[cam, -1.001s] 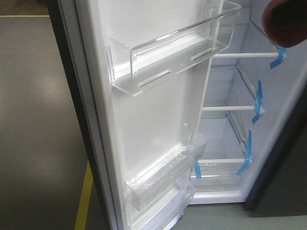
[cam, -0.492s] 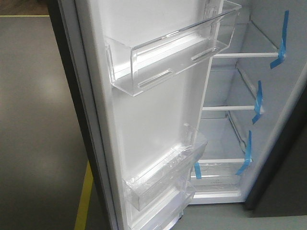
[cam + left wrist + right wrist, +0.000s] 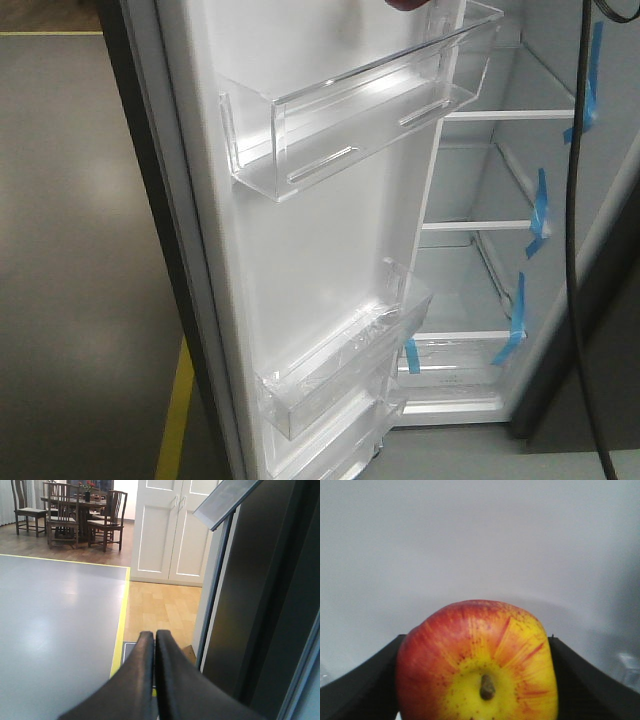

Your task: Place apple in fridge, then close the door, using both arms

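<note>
The red and yellow apple (image 3: 477, 665) fills the lower right wrist view, stem end towards the camera. My right gripper (image 3: 477, 639) is shut on it, one black finger (image 3: 370, 680) on each side, with a plain white surface behind. In the front view the fridge (image 3: 480, 280) stands open, white inside with glass shelves and blue tape. Its door (image 3: 320, 250) swings out to the left, showing clear bins. A dark red sliver (image 3: 405, 4) shows at the top edge above the upper bin. My left gripper (image 3: 155, 636) is shut and empty, beside the door's dark outer face (image 3: 250, 610).
A black cable (image 3: 573, 250) hangs down the right of the front view, across the fridge opening. Grey floor with a yellow line (image 3: 122, 615) lies left of the door. Wooden chairs and a table (image 3: 75, 515) and white cupboard doors (image 3: 170, 530) stand further off.
The red shape at the front view's top right a second ago has left that corner. A dark red sliver now shows at the top middle, and a black cable has come in at the right.
</note>
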Controlling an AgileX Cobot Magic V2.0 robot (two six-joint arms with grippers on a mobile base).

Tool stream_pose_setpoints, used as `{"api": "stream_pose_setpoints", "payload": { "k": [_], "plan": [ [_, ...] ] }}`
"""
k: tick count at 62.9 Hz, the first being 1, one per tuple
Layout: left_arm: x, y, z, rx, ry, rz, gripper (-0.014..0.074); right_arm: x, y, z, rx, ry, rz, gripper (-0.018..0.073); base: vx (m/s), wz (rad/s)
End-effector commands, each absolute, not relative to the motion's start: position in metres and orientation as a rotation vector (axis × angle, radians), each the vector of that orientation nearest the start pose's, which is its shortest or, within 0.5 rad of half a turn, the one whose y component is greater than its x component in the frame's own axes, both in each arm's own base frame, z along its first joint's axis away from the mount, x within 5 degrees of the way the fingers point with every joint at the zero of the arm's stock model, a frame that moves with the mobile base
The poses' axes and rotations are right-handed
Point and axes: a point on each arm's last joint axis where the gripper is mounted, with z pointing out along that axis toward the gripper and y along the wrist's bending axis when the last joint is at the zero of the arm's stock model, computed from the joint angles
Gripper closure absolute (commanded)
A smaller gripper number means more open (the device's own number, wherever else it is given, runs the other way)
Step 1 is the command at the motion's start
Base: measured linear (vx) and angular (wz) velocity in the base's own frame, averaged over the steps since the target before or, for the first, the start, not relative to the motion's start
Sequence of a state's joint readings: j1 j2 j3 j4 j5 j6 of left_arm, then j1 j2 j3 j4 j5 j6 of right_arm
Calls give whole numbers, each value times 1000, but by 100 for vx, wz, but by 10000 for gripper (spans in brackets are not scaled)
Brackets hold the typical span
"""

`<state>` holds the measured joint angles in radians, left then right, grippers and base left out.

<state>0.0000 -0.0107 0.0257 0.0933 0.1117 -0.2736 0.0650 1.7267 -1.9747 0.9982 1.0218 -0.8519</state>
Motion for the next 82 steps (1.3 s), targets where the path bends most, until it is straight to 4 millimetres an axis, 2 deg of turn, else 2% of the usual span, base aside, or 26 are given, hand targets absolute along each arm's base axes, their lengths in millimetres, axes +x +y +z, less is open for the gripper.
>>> {"api": "stream_pose_setpoints", "payload": {
  "k": [1,5,23,28,35,41,47,53,64,75,82],
  "plan": [
    [57,0,195,-146,1545,-143,603,355,86,503,-647,1643,697,445,0,0],
    [57,0,195,-146,1545,-143,603,359,86,500,-648,1651,698,402,0,0],
    [57,0,195,-146,1545,-143,603,366,87,491,-644,1677,716,1,0,0],
    [57,0,195,-146,1545,-143,603,366,87,492,-643,1676,718,-59,0,0],
    [57,0,195,-146,1545,-143,603,367,87,492,-641,1674,718,-69,0,0],
    [57,0,195,-144,1545,-142,603,367,87,492,-638,1672,723,-41,0,0],
    [57,0,195,-133,1541,-131,603,362,87,496,-634,1669,736,35,0,0],
    [57,0,195,-133,1541,-131,603,353,87,504,-627,1655,742,177,0,0],
    [57,0,195,-134,1542,-132,603,326,86,525,-674,1607,707,567,0,0],
    [57,0,196,-140,1533,-141,603,285,84,542,-748,1588,658,565,0,0],
    [57,0,197,-181,1523,-186,603,263,81,541,-735,1582,639,564,0,0]
  ]
}}
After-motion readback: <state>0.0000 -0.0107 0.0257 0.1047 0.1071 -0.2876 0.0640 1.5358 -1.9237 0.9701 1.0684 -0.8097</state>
